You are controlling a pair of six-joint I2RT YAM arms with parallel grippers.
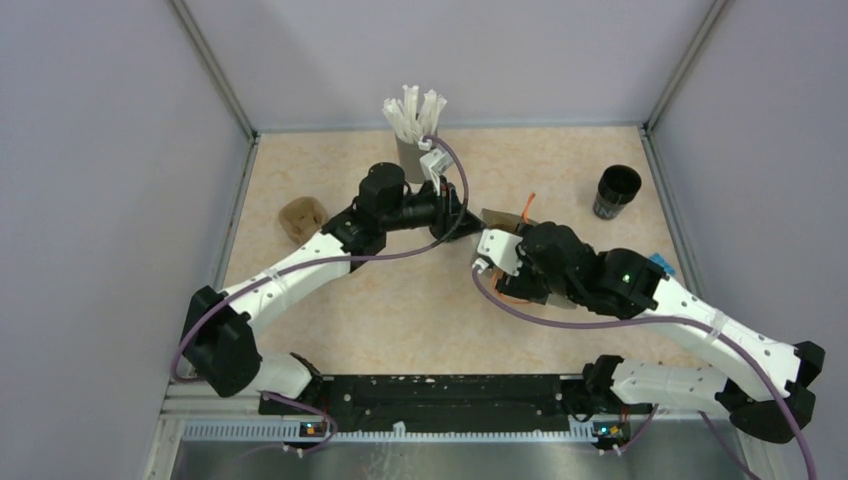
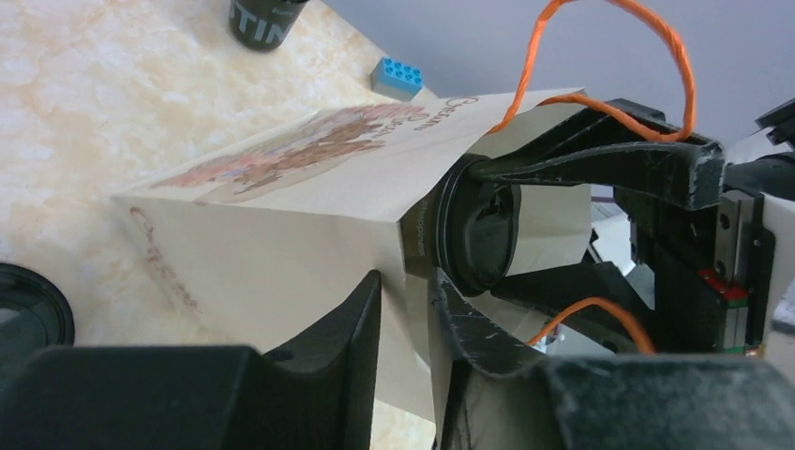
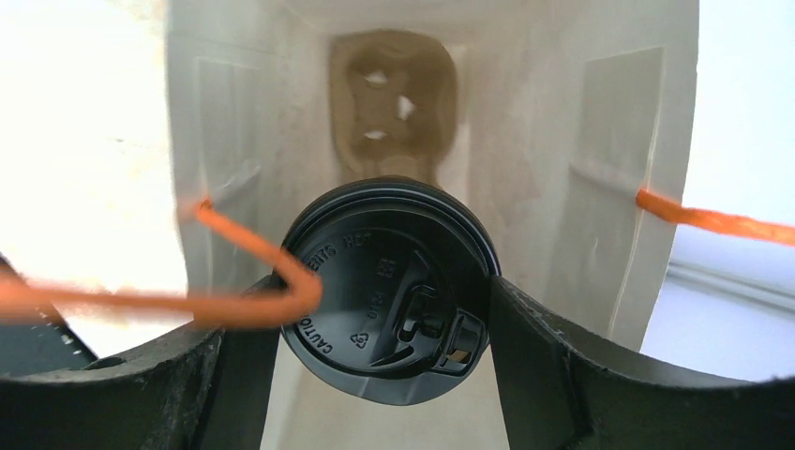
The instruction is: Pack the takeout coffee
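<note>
A tan printed paper bag (image 1: 508, 222) with orange handles stands upright mid-table, also in the left wrist view (image 2: 281, 244). My left gripper (image 1: 458, 215) is opening at the bag's mouth edge (image 2: 408, 281), one finger inside and one outside. My right gripper (image 1: 497, 250) is shut on the takeout coffee, a black cup with a black lid (image 3: 389, 291), and holds it in the bag's mouth (image 2: 483, 234). A brown cardboard carrier (image 3: 394, 103) sits deep inside the bag. One orange handle (image 3: 253, 291) loops over my right gripper.
A second black cup (image 1: 617, 192), open-topped with pale print, stands back right (image 2: 265, 19). A blue brick (image 1: 660, 263) lies near the right wall. A grey straw holder (image 1: 412, 150) stands at the back. A brown carrier (image 1: 300, 218) lies left. A flat black lid (image 2: 28, 314) lies beside the bag.
</note>
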